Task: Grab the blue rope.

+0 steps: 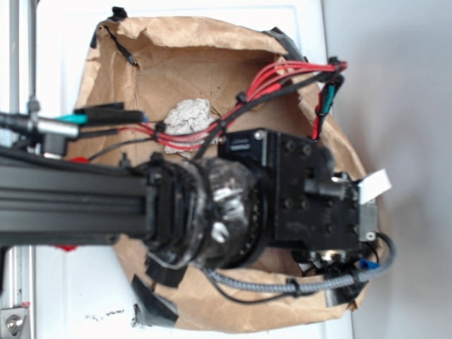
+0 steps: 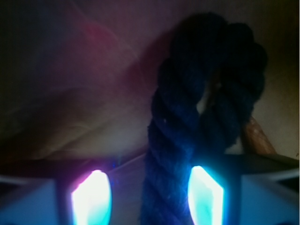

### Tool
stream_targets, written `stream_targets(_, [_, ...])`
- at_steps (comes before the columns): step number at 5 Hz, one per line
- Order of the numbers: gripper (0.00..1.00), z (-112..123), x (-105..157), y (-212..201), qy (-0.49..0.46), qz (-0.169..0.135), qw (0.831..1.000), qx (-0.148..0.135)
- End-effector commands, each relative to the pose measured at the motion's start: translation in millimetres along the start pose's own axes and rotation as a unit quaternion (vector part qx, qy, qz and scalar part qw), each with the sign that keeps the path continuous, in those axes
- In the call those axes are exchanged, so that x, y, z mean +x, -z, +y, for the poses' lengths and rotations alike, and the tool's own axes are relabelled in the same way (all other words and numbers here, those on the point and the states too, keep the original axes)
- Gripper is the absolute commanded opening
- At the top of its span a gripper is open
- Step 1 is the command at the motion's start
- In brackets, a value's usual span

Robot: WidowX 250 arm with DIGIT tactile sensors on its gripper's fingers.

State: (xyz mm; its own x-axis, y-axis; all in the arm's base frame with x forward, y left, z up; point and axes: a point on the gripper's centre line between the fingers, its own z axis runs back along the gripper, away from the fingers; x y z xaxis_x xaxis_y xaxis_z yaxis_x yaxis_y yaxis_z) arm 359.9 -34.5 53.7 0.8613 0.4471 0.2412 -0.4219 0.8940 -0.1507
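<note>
In the wrist view the blue rope (image 2: 187, 117), dark navy and twisted, is folded into a loop and runs down between my fingers. My gripper (image 2: 147, 197) is open and straddles the rope. The right fingertip (image 2: 205, 197) touches or nearly touches the rope, and the left fingertip (image 2: 91, 199) stands apart from it with a gap. Both fingertips glow cyan. In the exterior view the arm's black wrist block (image 1: 311, 198) reaches down over the right part of the brown paper bag (image 1: 212, 56) and hides the rope and the fingers.
A crumpled grey-white paper ball (image 1: 187, 116) lies in the bag behind the arm. Red wires (image 1: 282, 74) and a thin grey braided cable (image 1: 282, 286) run along the arm. The bag lies on a white table (image 1: 395, 85). Tan crumpled paper (image 2: 70, 93) surrounds the rope.
</note>
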Motion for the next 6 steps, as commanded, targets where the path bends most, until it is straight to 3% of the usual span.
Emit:
stream_targets(1, [0.0,12,16,-32,0.017,-0.073,0.997,-0.033])
stream_targets(3, [0.0,12,14,-48,0.021,-0.079,0.996,-0.047])
stream_targets(4, [0.0,7,14,-98,0.005,-0.041,0.996,-0.081])
stream_targets(5, [0.0,3,18,-138,-0.008,-0.005,0.996,-0.087])
stream_targets(6, [0.0,6,20,-166,-0.016,-0.059,0.996,-0.062])
